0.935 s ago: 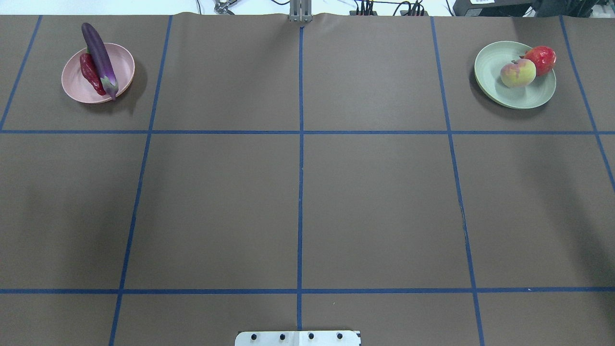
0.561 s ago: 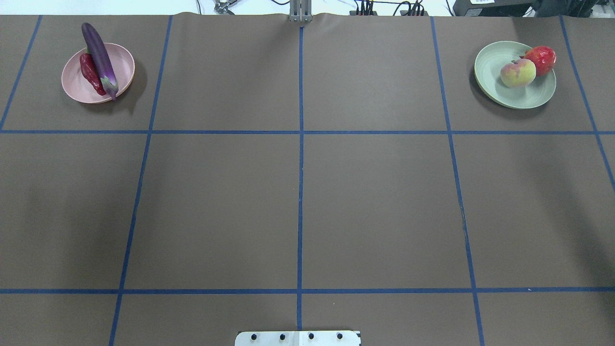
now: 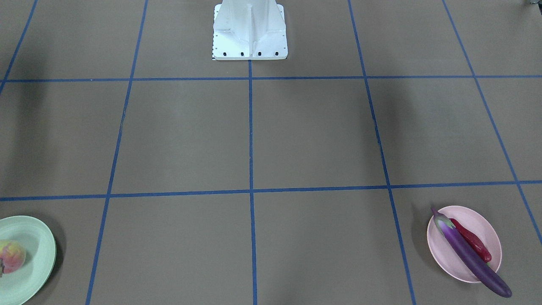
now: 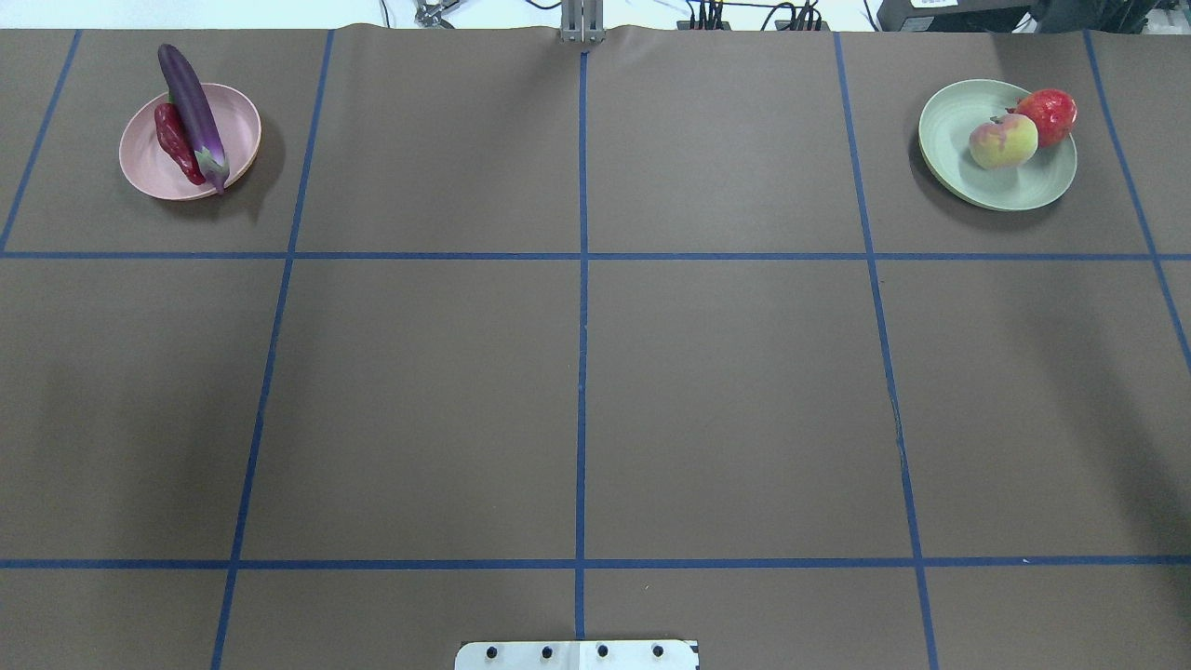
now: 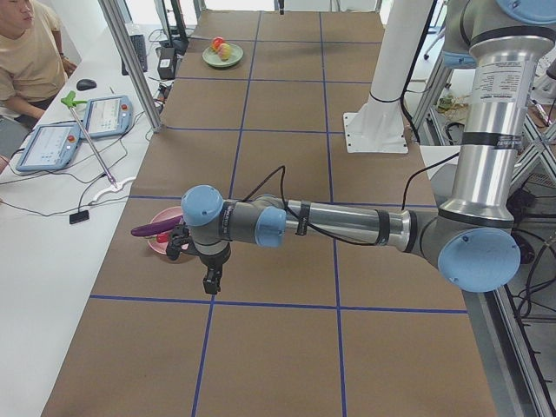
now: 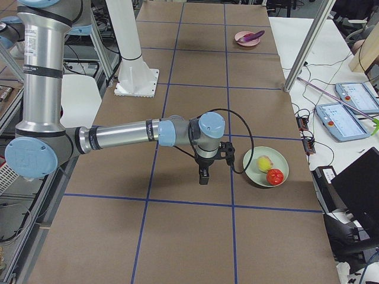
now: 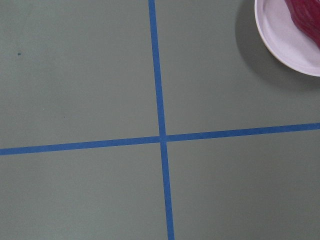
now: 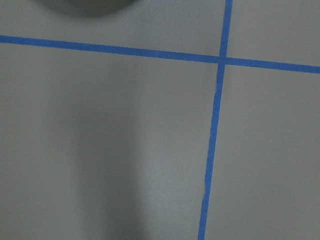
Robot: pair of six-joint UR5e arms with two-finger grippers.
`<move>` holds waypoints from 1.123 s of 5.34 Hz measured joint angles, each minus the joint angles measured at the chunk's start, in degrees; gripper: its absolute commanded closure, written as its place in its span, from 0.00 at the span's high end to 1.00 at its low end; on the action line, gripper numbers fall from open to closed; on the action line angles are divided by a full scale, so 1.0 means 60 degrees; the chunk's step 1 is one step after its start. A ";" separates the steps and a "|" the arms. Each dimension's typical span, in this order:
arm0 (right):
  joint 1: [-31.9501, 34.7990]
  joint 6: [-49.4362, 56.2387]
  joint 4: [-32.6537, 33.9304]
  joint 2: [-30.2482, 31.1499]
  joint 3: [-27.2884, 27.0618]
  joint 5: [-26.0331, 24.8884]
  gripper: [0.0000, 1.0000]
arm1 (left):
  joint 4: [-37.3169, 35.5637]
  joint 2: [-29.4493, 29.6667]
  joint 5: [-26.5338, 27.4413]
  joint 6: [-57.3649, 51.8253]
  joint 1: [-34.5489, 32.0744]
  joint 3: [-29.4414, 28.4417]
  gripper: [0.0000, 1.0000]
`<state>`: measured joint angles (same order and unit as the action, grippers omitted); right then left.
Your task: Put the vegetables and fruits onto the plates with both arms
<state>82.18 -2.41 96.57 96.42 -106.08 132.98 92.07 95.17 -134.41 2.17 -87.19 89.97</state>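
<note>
Eggplant [image 4: 193, 110] overhangs pink plate [image 4: 240, 126] rim at 12 o'clock, beside chili [image 4: 175, 141]; could roll onto counter [image 4: 726, 391] if nudged. Both jaws: open-or-closed cannot tell.

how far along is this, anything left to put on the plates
Done: the eggplant and chili pepper lie on the pink plate, the eggplant overhanging its rim; the peach and pomegranate sit on the green plate. In hand: nothing, since all four are plated; the left gripper and right gripper hang above the table near the plates. Left: seemingly no placing.
</note>
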 measured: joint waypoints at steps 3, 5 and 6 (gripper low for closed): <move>0.0007 -0.0016 -0.0036 0.0059 0.0013 -0.0014 1.00 | -0.0814 0.0059 -0.0027 0.0404 0.0004 0.0342 1.00; 0.0010 -0.0034 -0.0036 0.0081 0.0020 -0.0003 1.00 | -0.1054 -0.0113 -0.0039 -0.0070 -0.0013 0.0700 1.00; 0.0008 -0.0037 -0.0028 0.0107 0.0022 0.0027 1.00 | -0.1087 -0.0146 0.0116 -0.0536 -0.0014 0.0708 1.00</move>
<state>82.22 -2.63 96.40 97.06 -105.95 133.14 85.55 94.29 -133.71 -1.05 -87.27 94.22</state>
